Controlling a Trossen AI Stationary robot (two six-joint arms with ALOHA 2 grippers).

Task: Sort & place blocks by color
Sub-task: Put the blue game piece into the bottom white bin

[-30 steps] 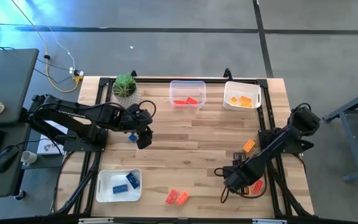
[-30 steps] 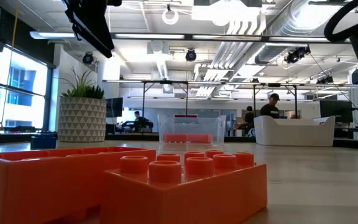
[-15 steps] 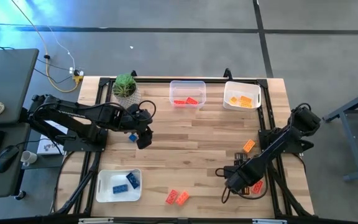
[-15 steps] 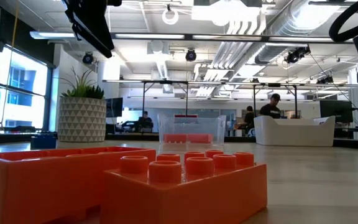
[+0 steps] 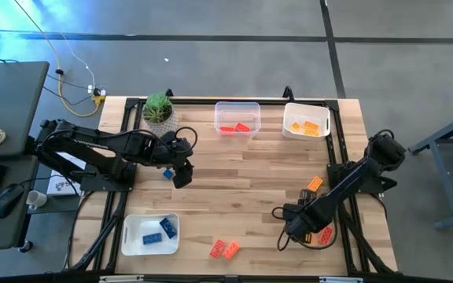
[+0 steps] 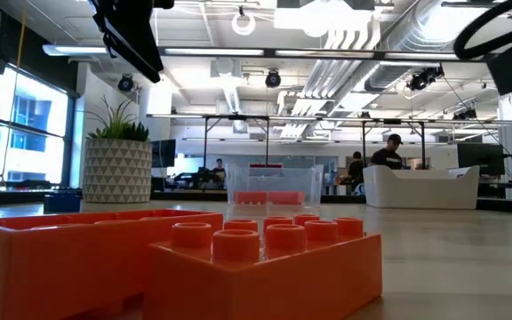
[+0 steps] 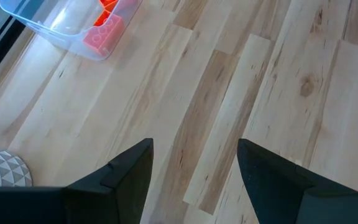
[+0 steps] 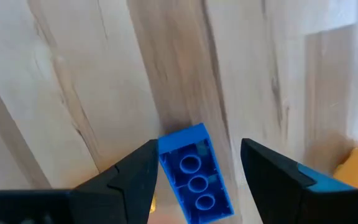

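My right gripper is open at the table's right near part. A blue block lies flat on the wood between its fingers, close to one finger; I cannot tell whether it touches. My left gripper is open and hovers left of centre, beside another blue block. On the table lie an orange block, a red block and a red pair, which looms close in the low view.
A clear tray of red blocks and a white tray of orange blocks stand at the far edge. A white tray with blue blocks sits near left. A potted plant stands far left. Bare wood lies mid-table.
My right arm has shifted slightly over the blue block. My left arm has kept still.
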